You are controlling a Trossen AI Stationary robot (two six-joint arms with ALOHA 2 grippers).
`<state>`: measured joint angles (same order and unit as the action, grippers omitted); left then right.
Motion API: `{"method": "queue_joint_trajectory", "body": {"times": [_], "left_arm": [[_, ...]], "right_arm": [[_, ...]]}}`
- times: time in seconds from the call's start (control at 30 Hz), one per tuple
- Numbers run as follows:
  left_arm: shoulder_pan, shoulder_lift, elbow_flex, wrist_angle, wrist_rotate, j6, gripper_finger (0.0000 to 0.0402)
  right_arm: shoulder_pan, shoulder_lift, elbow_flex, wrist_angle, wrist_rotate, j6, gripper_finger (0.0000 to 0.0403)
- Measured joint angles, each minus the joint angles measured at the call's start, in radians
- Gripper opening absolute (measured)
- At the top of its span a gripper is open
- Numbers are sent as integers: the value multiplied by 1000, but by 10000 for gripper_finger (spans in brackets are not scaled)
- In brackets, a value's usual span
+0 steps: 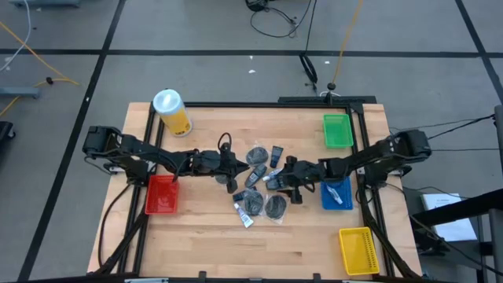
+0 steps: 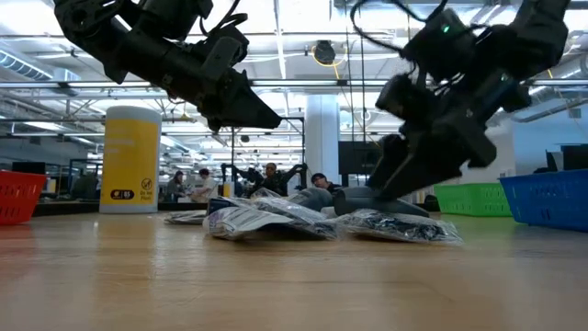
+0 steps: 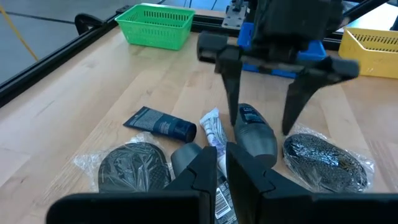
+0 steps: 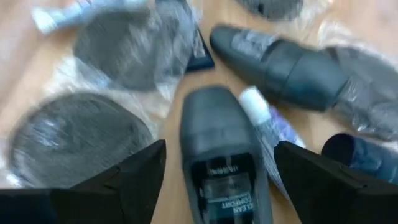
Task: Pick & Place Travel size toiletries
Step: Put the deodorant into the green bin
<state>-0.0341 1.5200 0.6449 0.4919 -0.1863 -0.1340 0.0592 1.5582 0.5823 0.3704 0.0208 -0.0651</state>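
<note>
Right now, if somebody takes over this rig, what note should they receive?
Right tool: open, fingers astride a dark bottle in the pile, nothing lifted.
Left tool: shut, empty, above the pile's left edge.
Toiletries: bottles, round grey packets and tubes lie at table centre.
Done: one item appears to lie in the blue bin.
Left: close on the bottle, bin it, then the rest.

A wooden table [image 1: 212, 236] carries bagged toiletries [image 1: 263, 185], four bins [image 1: 163, 195] and a yellow canister [image 1: 172, 112].
</note>
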Motion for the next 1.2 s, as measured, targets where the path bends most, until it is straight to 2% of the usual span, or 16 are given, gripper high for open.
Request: {"method": "queue_joint_trajectory", "body": {"times": [0.33,0.5,0.63,0.77,0.83,0.93,1.07,1.2], "left_arm": [[0,0,0,-2,0,1,31],[0,0,0,-2,0,-5,31],[0,0,0,-2,0,-5,31],[0,0,0,-2,1,-6,31],[0,0,0,-2,1,-9,31],[0,0,0,-1,1,-10,31],[0,0,0,1,1,-10,31],[0,0,0,1,1,-10,31]], "right_arm": [[1,89,0,24,-21,34,202],[2,13,-1,-19,-11,166,198],[22,-167,0,-190,153,255,198],[-2,-395,59,-555,376,400,198],[-54,-493,103,-764,473,538,198],[-177,-596,142,-1001,524,666,198],[-384,-636,144,-1153,540,736,198],[-551,-596,125,-1113,511,716,202]]}}
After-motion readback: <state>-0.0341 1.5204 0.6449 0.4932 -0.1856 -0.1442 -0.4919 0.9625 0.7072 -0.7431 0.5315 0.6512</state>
